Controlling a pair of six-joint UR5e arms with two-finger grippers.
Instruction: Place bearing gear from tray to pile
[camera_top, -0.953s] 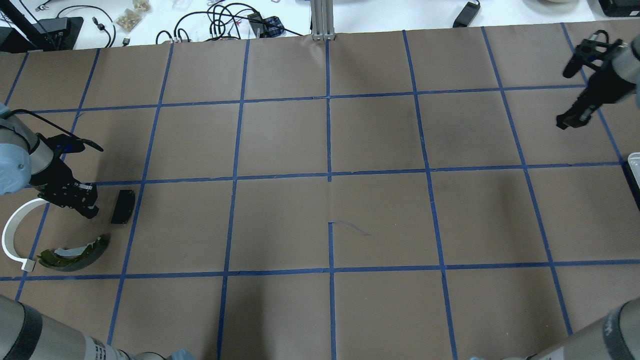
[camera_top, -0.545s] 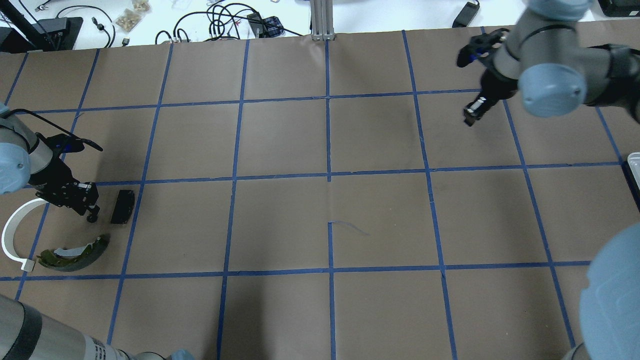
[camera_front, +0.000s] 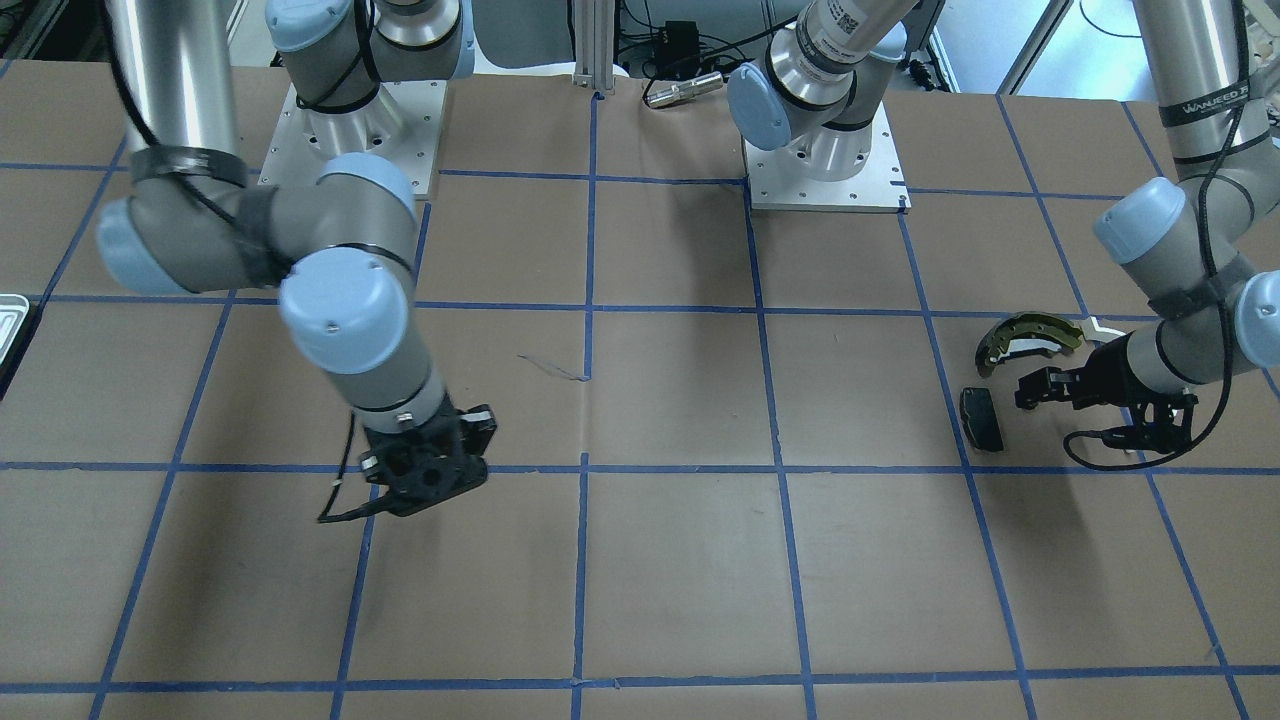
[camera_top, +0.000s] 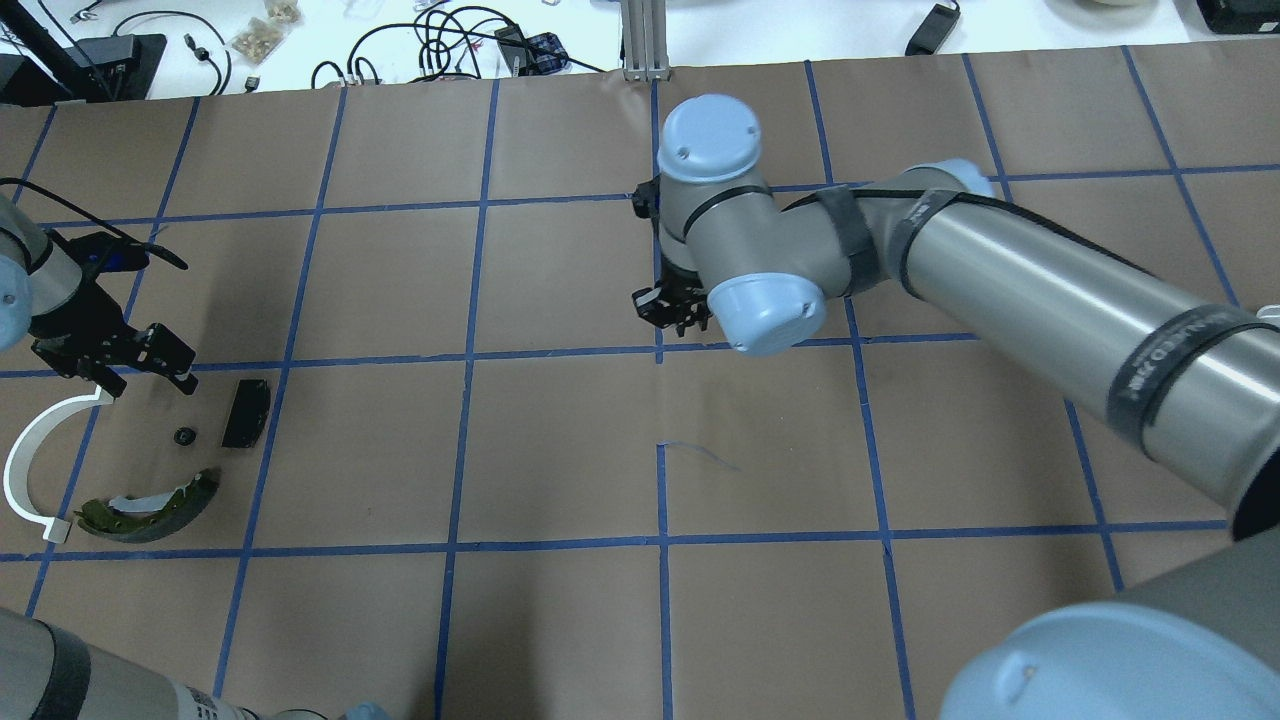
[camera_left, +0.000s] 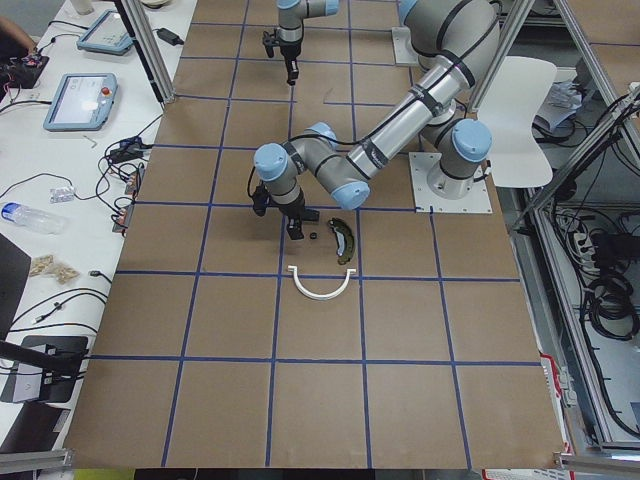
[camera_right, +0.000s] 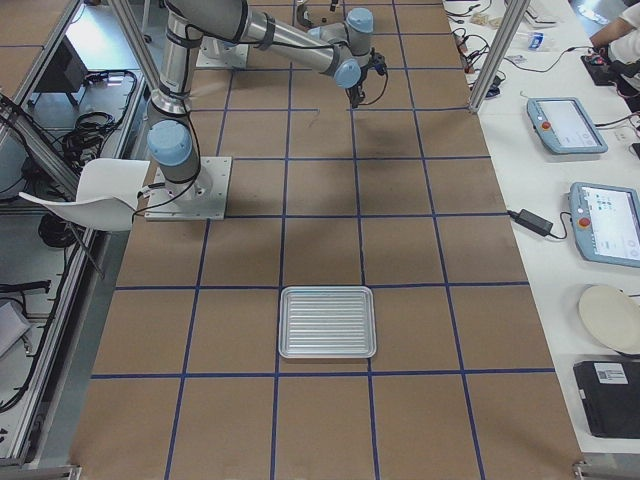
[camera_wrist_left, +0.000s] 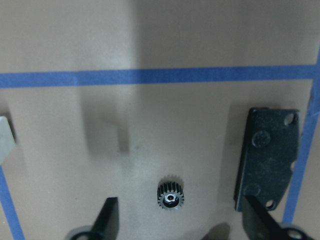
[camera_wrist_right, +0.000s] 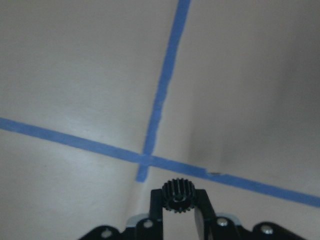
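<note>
My right gripper (camera_top: 672, 308) is shut on a small black toothed gear (camera_wrist_right: 178, 193) and holds it over a blue tape crossing at the table's middle. The tray (camera_right: 327, 321) lies far off at the table's right end. The pile is at the left: olive-gold brake shoe (camera_top: 150, 505), white half-ring arc (camera_top: 25, 470) and black pad (camera_top: 245, 412). A second small black gear (camera_top: 184, 436) lies on the paper beside the pad. My left gripper (camera_top: 150, 372) is open above it; in the left wrist view this gear (camera_wrist_left: 171, 196) sits between the spread fingers (camera_wrist_left: 107, 220).
Brown paper with a blue tape grid covers the table (camera_top: 560, 450). My right arm's long grey link (camera_top: 1050, 290) stretches across the right half. Cables and small items lie on the white bench (camera_top: 450, 40) beyond the far edge.
My right arm swung from the far right to the table's middle. My left gripper opened, let its gear go beside the black pad, and drew back from it.
</note>
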